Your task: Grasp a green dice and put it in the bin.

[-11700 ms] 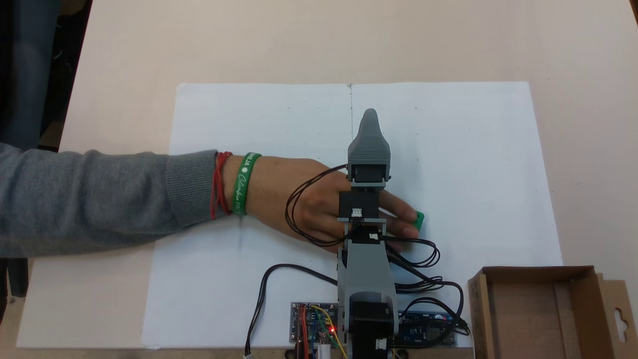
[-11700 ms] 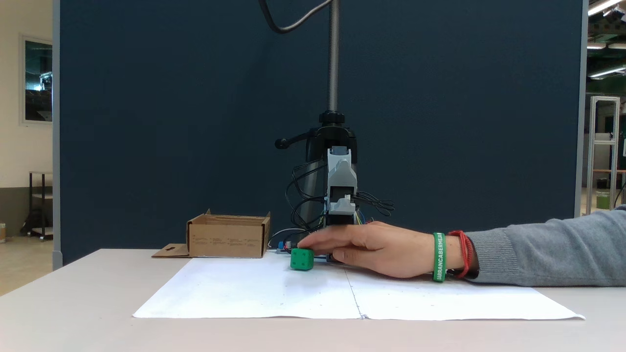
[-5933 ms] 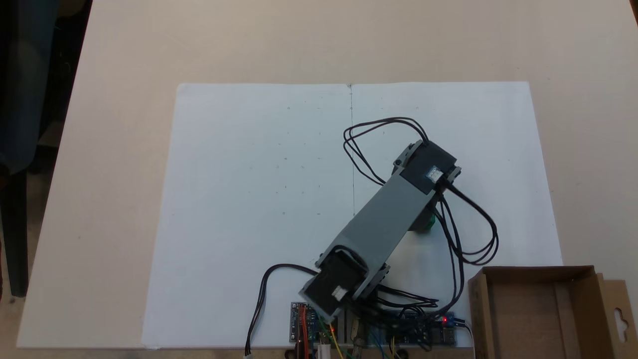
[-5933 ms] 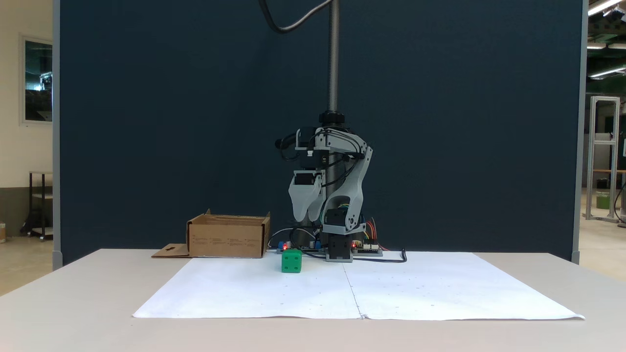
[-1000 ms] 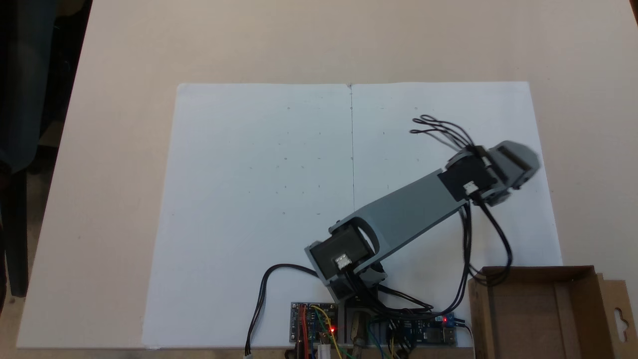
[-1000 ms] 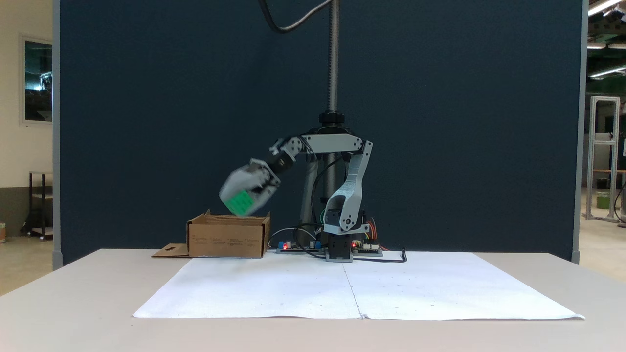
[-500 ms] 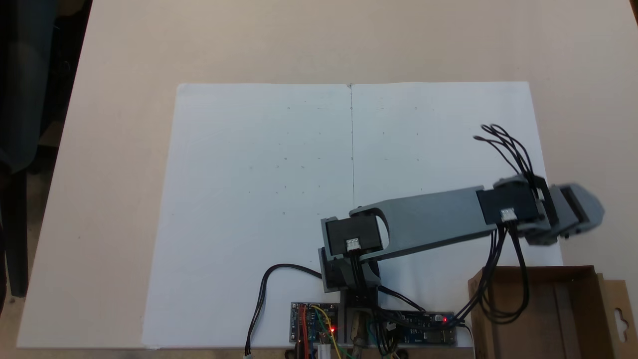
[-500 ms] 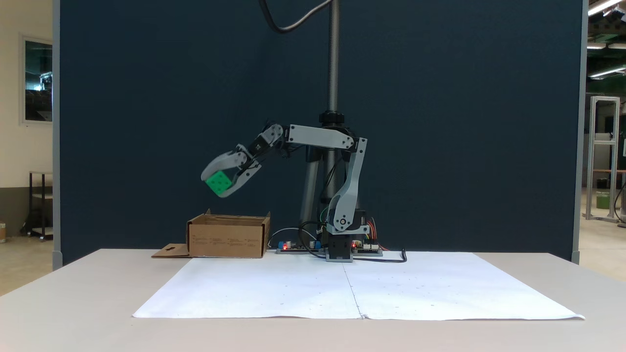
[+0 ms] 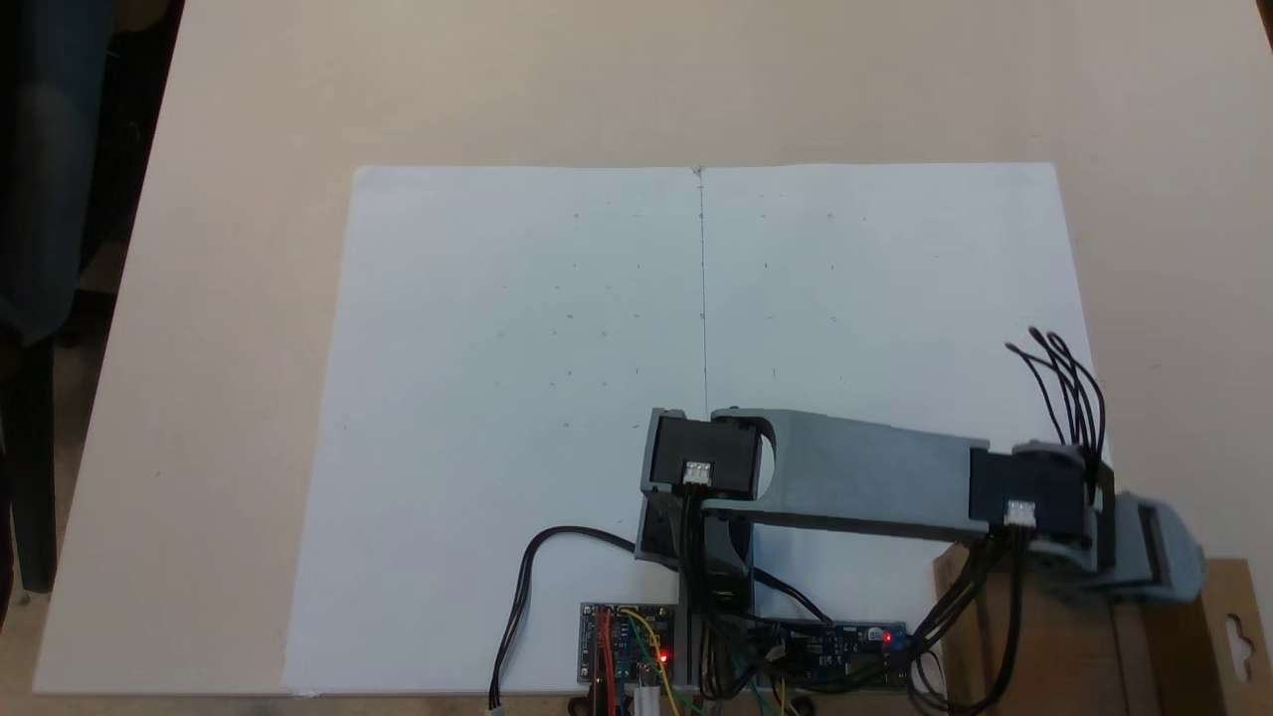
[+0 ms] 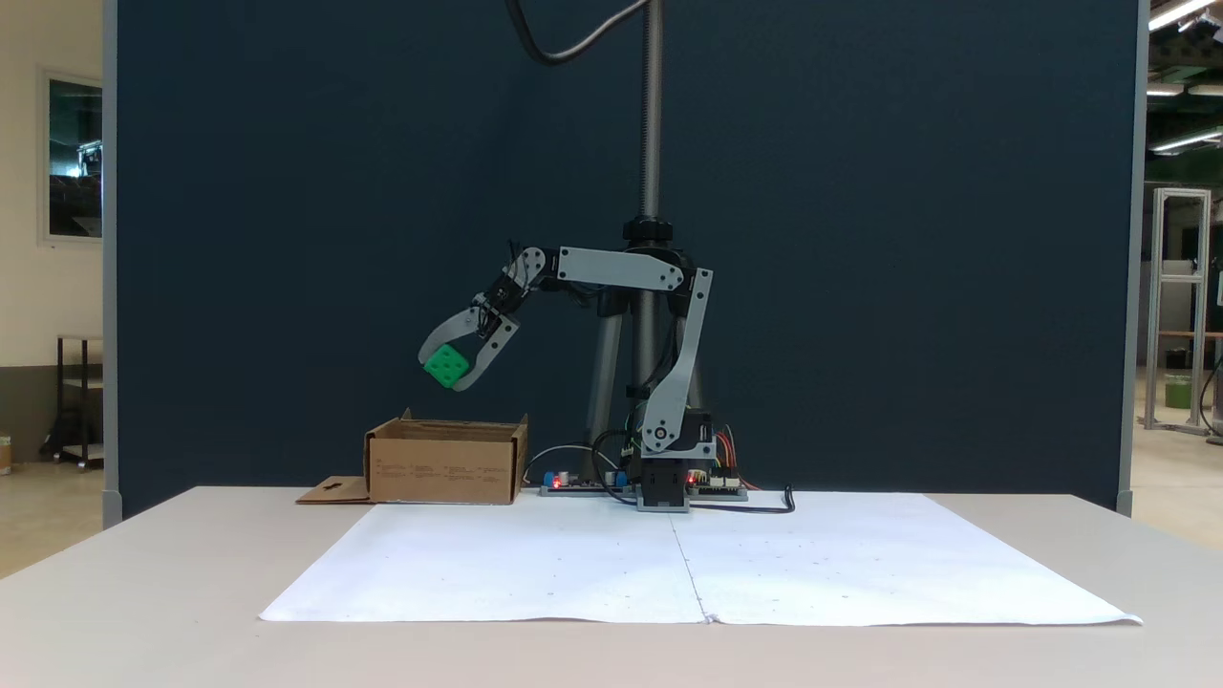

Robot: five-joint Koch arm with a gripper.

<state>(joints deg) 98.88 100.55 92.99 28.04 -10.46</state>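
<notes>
In a fixed view from the side, the green dice (image 10: 446, 366) hangs in the air between my gripper's two grey jaws. My gripper (image 10: 445, 373) is shut on it and tilts downward, a short way above the open top of the bin (image 10: 446, 468), a brown cardboard box. From above, my gripper (image 9: 1179, 572) reaches over the bin (image 9: 1159, 661) at the lower right and hides the dice beneath it. The bin's flap (image 9: 1233, 636) with its hang-hole sticks out to the right.
A large white paper sheet (image 9: 597, 398) covers the table's middle. Circuit boards (image 9: 627, 646) and black cables (image 9: 1069, 393) cluster around the arm's base. A metal pole (image 10: 652, 124) rises behind the arm, in front of a dark blue partition.
Carrying the dice, the arm has swung from the paper's right side to above the bin. In the side view the gripper has come slightly lower and nearer the base.
</notes>
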